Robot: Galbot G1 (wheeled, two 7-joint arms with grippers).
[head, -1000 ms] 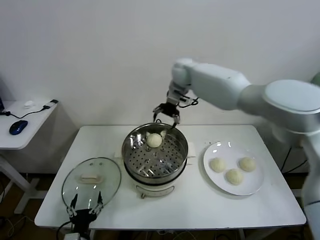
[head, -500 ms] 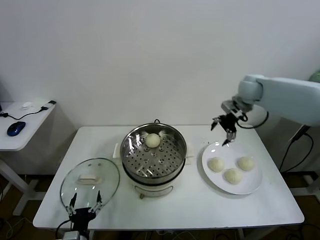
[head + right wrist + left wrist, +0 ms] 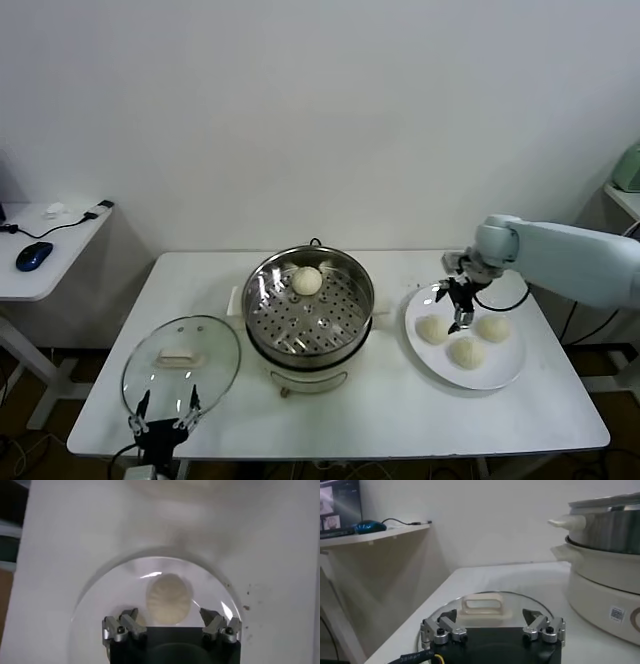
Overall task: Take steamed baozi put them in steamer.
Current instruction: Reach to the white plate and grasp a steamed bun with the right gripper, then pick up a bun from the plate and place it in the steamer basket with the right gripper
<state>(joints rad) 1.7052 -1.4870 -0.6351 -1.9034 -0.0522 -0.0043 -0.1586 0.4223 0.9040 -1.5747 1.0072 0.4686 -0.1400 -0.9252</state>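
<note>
The steamer point(image 3: 310, 318) stands mid-table with one baozi point(image 3: 307, 281) on its perforated tray at the far side. Three baozi point(image 3: 433, 329), point(image 3: 493, 328), point(image 3: 467, 352) lie on the white plate point(image 3: 505, 370) at the right. My right gripper point(image 3: 458, 305) is open and empty, low over the plate's far-left part, between the two farther baozi. In the right wrist view one baozi point(image 3: 169, 597) lies on the plate point(image 3: 110, 595) just ahead of the open right gripper point(image 3: 170, 622). My left gripper point(image 3: 165, 420) is open and parked at the table's front-left edge.
The glass lid point(image 3: 182, 360) with its white handle lies flat left of the steamer, just ahead of my left gripper point(image 3: 492, 627); the lid handle point(image 3: 480, 604) and the steamer's base point(image 3: 605, 600) show in the left wrist view. A side desk point(image 3: 45, 250) stands far left.
My right gripper has moved from above the steamer's far rim to the right and down over the plate. The baozi stays in the steamer. The left arm has not moved.
</note>
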